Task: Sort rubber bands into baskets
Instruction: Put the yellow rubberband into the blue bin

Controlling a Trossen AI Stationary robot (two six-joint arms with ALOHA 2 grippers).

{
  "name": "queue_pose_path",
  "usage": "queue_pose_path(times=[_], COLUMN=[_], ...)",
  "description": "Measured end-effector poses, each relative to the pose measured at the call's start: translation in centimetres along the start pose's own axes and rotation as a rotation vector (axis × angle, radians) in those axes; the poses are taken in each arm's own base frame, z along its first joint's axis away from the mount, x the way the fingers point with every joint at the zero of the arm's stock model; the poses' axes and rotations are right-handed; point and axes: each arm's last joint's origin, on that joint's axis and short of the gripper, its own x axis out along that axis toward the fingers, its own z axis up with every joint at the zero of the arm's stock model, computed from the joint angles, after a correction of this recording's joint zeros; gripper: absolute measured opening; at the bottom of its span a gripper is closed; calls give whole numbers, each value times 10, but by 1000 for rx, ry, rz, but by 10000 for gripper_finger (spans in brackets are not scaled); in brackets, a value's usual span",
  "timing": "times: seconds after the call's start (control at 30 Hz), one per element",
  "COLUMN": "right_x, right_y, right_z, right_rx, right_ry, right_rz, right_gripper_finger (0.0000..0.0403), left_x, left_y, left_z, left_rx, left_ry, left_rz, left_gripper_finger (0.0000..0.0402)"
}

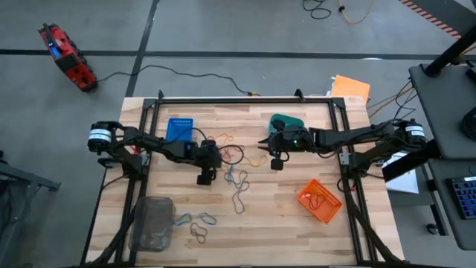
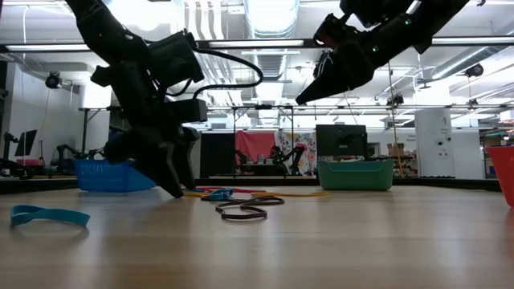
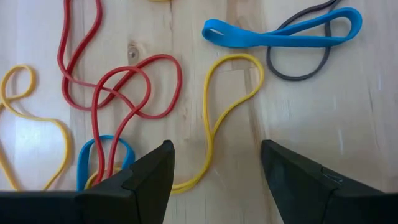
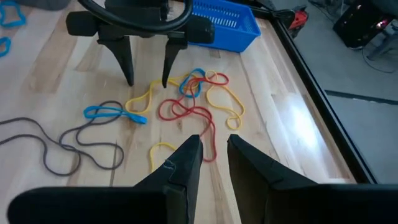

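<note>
The left gripper [image 1: 207,176] is hanging low over the middle of the counter [image 1: 282,231], with its fingers [image 3: 152,177] spread wide and holding nothing. In the left wrist view a yellow band [image 3: 219,118] is lying on the wood between the two fingertips, and the low view shows the tips down at or just above the surface. A red band [image 3: 118,87] is looping just beside the yellow one, and a blue band [image 3: 283,34] with a dark grey band [image 3: 298,68] tucked under it is lying a little farther off.

The right gripper [image 1: 265,144] is hovering at about three o'clock from the tangle, raised well clear of the counter. Its fingers [image 4: 186,165] are standing only a narrow gap apart, and nothing is showing between them.

Seen from above, the tangle of bands [image 1: 227,149] is sitting near the counter's centre. More loose bands [image 1: 239,190] are trailing toward six o'clock, and a further few [image 1: 199,223] are lying toward seven o'clock.

The blue basket [image 1: 179,129] is standing at about ten o'clock from the centre, just beside the left arm. The teal basket [image 1: 285,122] is sitting at about one o'clock, partly under the right arm. The orange basket [image 1: 320,201] is resting at about four o'clock with a band inside it. The clear grey basket [image 1: 152,222] is sitting at about seven o'clock, near the counter's edge.
</note>
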Motion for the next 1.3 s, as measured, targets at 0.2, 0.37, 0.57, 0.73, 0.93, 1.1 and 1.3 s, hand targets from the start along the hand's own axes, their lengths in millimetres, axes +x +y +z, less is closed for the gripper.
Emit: queue_pose_path(times=[0.2,0.37,0.57,0.73,0.93,1.1,1.3], right_x=[0,0,0,0,0,0,0], right_y=[-2,-3,-4,-4,-4,-5,-5], right_z=[0,-1,-1,1,2,3,3], right_rx=[-8,-18,-25,-41,-57,-62,-62], right_ry=[1,2,1,-20,-29,-37,-36], right_rz=[-5,-10,-12,-18,-21,-24,-30], right_gripper_finger=[72,72,72,72,72,72,72], left_x=[1,1,3,10,16,14,8], left_y=[2,4,5,4,2,2,2], left_z=[-1,0,1,-1,-4,-2,0], left_rx=[-4,-4,-1,0,-16,-47,-80], left_ry=[1,-12,-23,-2,18,4,-17], left_rz=[1,5,20,8,-26,-24,-18], left_gripper_finger=[218,192,149,100,30,4,0])
